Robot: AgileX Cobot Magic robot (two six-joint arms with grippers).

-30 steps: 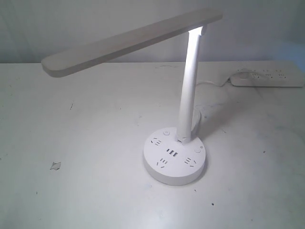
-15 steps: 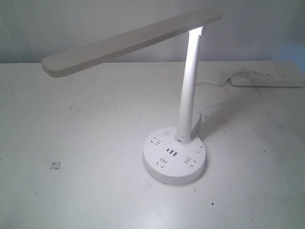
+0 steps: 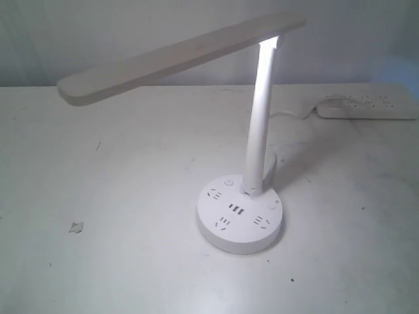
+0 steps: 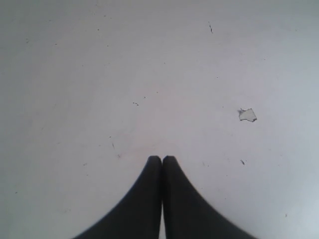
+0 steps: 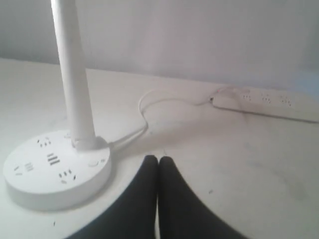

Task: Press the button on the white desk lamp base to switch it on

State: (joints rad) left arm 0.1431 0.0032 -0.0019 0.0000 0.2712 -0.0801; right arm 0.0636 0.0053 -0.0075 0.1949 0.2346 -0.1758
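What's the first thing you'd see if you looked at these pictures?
The white desk lamp stands mid-table, its long bar head stretching left over the table. Its round base has dark socket slots, and a cord runs back to a power strip at the far right edge.

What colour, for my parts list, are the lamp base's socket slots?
Dark, near black, on the white desk lamp base; clearest in the right wrist view.

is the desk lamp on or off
On, apparently: the pole of the white desk lamp glows bright just under its bar head.
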